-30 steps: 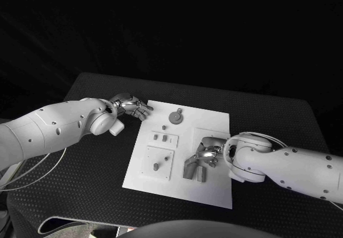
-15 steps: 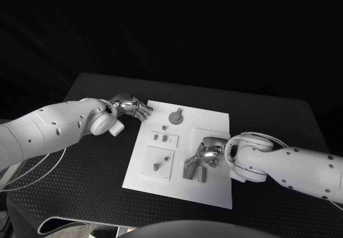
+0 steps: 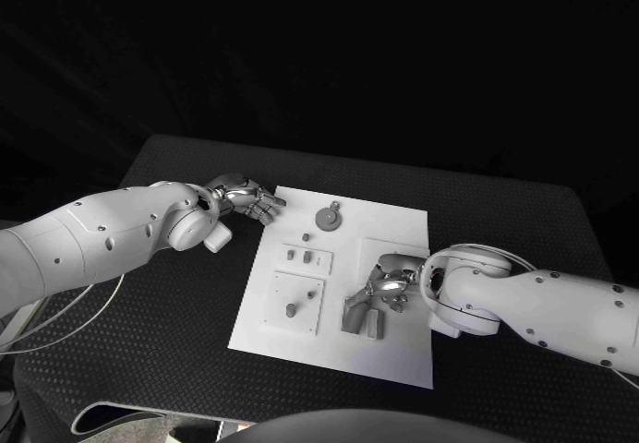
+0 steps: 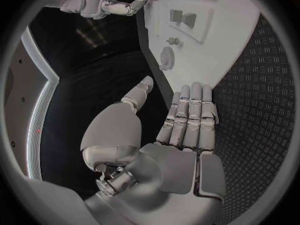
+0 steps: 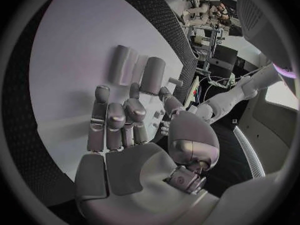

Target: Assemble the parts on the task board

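The white task board [image 3: 394, 238] lies in the middle of the black table. Two long grey blocks [image 3: 362, 318] lie side by side on its near middle. My right hand [image 3: 388, 283] hovers just behind them; in the right wrist view its thumb and one finger flank the end of one block [image 5: 153, 74], the other fingers curled. Whether that block is gripped is unclear. A round gear part [image 3: 326, 218] sits at the board's far side. My left hand [image 3: 249, 200] rests at the board's far left corner, its fingers [image 4: 190, 112] straight and together, holding nothing.
A raised plate [image 3: 280, 293] on the board's left holds small pegs [image 3: 291, 311]. More small pegs [image 3: 307, 257] stand between it and the gear [image 4: 167, 59]. Black mat [image 3: 174, 305] surrounds the board; its right half [image 3: 400, 355] is bare.
My right arm has shifted very slightly; the hand stays over the two blocks. The left hand has not moved.
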`<state>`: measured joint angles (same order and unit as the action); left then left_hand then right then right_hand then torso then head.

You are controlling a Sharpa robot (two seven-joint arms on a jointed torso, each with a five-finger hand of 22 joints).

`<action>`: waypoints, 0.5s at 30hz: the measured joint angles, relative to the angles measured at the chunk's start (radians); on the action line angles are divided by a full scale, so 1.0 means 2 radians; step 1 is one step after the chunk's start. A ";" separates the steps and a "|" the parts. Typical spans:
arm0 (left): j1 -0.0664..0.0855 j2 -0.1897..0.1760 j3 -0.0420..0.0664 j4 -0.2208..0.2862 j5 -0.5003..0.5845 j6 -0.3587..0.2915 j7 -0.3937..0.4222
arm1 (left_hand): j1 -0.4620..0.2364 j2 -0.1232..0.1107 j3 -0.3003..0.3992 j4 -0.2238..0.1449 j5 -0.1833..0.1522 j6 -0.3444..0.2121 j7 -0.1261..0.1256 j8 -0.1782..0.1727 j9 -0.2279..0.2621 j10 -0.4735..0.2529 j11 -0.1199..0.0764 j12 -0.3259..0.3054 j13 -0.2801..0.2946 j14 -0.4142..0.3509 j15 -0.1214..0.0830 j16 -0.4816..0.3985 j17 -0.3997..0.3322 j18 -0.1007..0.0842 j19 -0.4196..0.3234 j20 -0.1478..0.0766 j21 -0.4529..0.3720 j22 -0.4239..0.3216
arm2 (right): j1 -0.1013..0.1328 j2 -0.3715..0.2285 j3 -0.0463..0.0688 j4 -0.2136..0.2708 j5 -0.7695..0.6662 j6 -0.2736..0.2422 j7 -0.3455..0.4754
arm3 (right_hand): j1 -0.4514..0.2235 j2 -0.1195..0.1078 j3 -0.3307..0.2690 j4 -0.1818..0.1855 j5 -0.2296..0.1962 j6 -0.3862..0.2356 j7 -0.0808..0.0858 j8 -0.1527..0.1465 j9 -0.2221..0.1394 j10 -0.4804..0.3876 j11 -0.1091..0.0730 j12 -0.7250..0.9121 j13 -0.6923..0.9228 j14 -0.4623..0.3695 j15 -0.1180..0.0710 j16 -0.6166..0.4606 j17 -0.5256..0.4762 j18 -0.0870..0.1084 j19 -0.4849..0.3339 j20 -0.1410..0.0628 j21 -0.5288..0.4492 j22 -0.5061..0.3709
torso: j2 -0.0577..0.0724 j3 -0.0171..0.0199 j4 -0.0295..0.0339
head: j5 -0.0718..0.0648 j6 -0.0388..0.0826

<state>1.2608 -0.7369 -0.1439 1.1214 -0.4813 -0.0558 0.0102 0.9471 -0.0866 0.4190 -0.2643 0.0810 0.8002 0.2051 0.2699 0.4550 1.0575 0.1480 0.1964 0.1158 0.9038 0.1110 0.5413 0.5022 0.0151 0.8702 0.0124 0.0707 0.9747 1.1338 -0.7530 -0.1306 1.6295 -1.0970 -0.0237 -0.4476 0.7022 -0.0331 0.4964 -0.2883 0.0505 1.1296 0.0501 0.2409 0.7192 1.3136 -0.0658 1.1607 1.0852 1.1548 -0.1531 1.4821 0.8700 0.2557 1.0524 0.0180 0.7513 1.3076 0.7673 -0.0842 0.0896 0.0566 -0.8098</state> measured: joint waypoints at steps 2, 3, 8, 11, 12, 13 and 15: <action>0.000 0.000 0.000 0.000 0.000 0.000 0.000 | 0.000 0.000 0.000 0.000 0.000 0.000 0.000 0.000 0.000 0.000 0.000 0.000 0.000 0.000 0.000 0.000 0.000 0.000 0.000 0.000 0.000 0.000 | 0.000 0.000 0.000 0.000 0.002 0.000 0.000 | 0.000 0.000 -0.001 0.001 0.000 0.000 0.000 0.000 0.000 0.000 0.000 -0.002 -0.001 0.000 0.000 0.000 0.000 0.000 0.000 0.000 0.000 0.000 | 0.000 0.0000 0.0001 | 0.000 0.000; 0.000 0.000 0.000 0.000 0.000 0.000 0.000 | 0.000 0.000 0.000 0.000 0.000 0.000 0.000 0.000 0.000 0.000 0.000 0.000 0.000 0.000 0.000 0.000 0.000 0.000 0.000 0.000 0.000 0.000 | 0.000 0.000 0.000 0.000 0.002 0.000 0.000 | 0.000 0.000 -0.001 0.001 0.000 0.000 0.000 0.000 0.000 0.000 0.000 -0.002 -0.001 0.000 0.000 0.000 0.000 0.000 0.001 0.001 0.000 0.000 | 0.000 0.0000 0.0001 | 0.000 0.000; 0.000 0.000 0.000 0.000 -0.001 0.001 -0.001 | 0.000 0.000 0.000 0.000 0.000 0.000 0.000 0.000 0.000 0.000 0.000 0.000 0.000 0.000 0.000 0.000 0.000 0.000 0.000 0.000 0.000 0.000 | 0.001 0.001 0.000 0.001 0.009 -0.002 0.002 | -0.016 -0.022 -0.008 0.009 0.004 0.000 0.000 -0.002 0.000 -0.004 0.004 -0.010 -0.008 -0.001 0.001 0.000 -0.001 0.000 0.002 0.002 -0.003 0.000 | 0.000 -0.0001 0.0002 | 0.001 0.000; 0.000 0.000 0.000 0.000 -0.001 0.002 -0.001 | 0.000 0.000 0.000 0.000 0.000 0.000 0.000 0.000 0.000 0.000 0.000 0.000 0.000 0.000 0.000 0.000 0.001 0.000 0.000 0.000 0.000 0.000 | 0.001 0.002 0.000 0.001 0.015 -0.006 0.006 | -0.034 -0.042 -0.004 0.025 0.004 -0.007 0.001 -0.006 -0.003 -0.008 0.005 -0.016 -0.013 -0.001 0.001 -0.002 -0.002 0.000 0.002 0.002 -0.005 0.000 | 0.000 -0.0002 0.0002 | 0.001 0.000; 0.000 0.000 0.000 0.000 -0.001 0.002 -0.001 | 0.000 0.000 0.000 0.000 0.000 0.000 0.000 0.000 0.000 0.000 0.000 0.000 0.000 0.000 0.000 0.000 0.001 0.000 0.000 0.000 0.000 0.000 | 0.001 0.002 0.000 0.001 0.017 -0.007 0.007 | -0.042 -0.059 0.008 0.042 0.004 -0.011 0.002 -0.010 -0.005 -0.011 0.006 -0.018 -0.014 -0.001 0.001 -0.002 -0.002 0.000 0.002 0.002 -0.008 0.000 | 0.000 -0.0002 0.0002 | 0.001 0.000; 0.000 0.000 0.000 0.000 -0.001 0.002 -0.002 | 0.000 0.000 0.000 0.000 0.000 0.000 0.000 0.000 0.000 0.000 0.000 0.000 0.000 0.000 0.000 0.000 0.001 0.000 0.000 0.000 0.000 0.000 | 0.001 0.002 0.000 0.001 0.018 -0.008 0.008 | -0.043 -0.069 0.018 0.052 0.004 -0.012 0.003 -0.010 -0.007 -0.012 0.006 -0.018 -0.014 -0.002 0.001 -0.002 -0.002 0.000 0.002 0.002 -0.008 0.000 | 0.000 -0.0002 0.0002 | 0.001 0.000; 0.000 0.000 0.000 0.000 -0.001 0.002 -0.002 | -0.001 -0.001 0.000 0.000 -0.002 0.000 0.000 0.000 0.000 0.000 0.000 0.000 0.000 0.000 0.000 0.000 0.001 0.000 0.000 0.000 0.000 0.000 | 0.001 0.003 0.000 0.001 0.020 -0.009 0.009 | -0.044 -0.078 0.028 0.062 0.004 -0.016 0.006 -0.012 -0.007 -0.014 0.009 -0.018 -0.014 -0.004 0.001 -0.002 -0.002 0.000 0.002 0.002 -0.008 0.000 | 0.000 -0.0002 0.0001 | 0.001 0.001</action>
<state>1.2611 -0.7369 -0.1438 1.1215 -0.4832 -0.0519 0.0068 0.9454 -0.0884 0.4190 -0.2643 0.0764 0.8002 0.2051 0.2699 0.4550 1.0575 0.1480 0.1964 0.1158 0.9038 0.1110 0.5413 0.5032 0.0151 0.8703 0.0124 0.0707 0.9753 1.1363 -0.7474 -0.1303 1.6307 -1.0565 -0.0427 -0.4302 0.6148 -0.1899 0.5523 -0.1638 0.0581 1.0983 0.0620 0.2177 0.7046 1.2847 -0.0486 1.1251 1.0581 1.1468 -0.1516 1.4772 0.8669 0.2557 1.0561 0.0216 0.7358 1.3076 0.7672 -0.0846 0.0899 0.0587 -0.8087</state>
